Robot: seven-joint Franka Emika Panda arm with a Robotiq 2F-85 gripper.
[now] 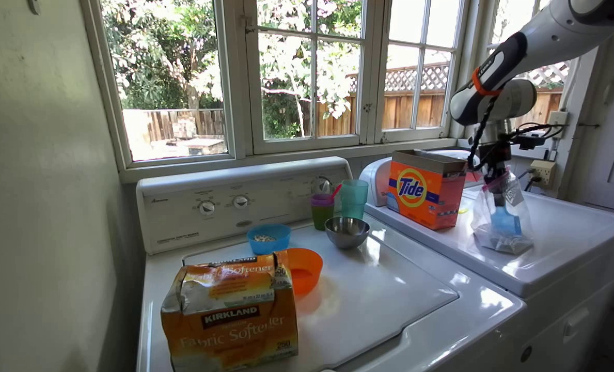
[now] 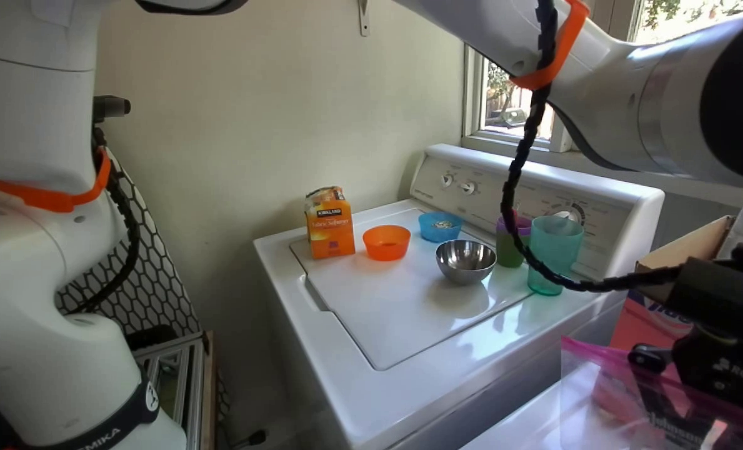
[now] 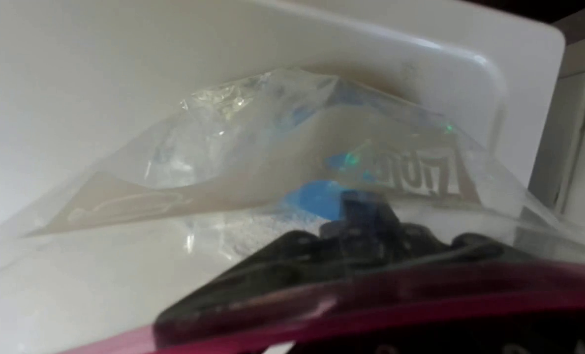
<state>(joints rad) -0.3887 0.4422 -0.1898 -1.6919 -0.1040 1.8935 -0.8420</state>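
I hold the gripper pointing downward, with its fingers inside the mouth of a clear plastic bag. The fingers are together, clamped on a blue object, scoop-like in outline; glare on the plastic obscures the exact contact area. The blue object is inside the bag, directly below the fingertips. White powder occupies the bottom of the bag; I cannot tell whether the blue object touches it. A pink zip edge crosses in front of the gripper.

The bag is on a white appliance top, just beside an orange Tide box. The adjoining washer supports a metal bowl, an orange bowl, a blue bowl with pale contents, a teal tumbler and a Kirkland fabric softener box.
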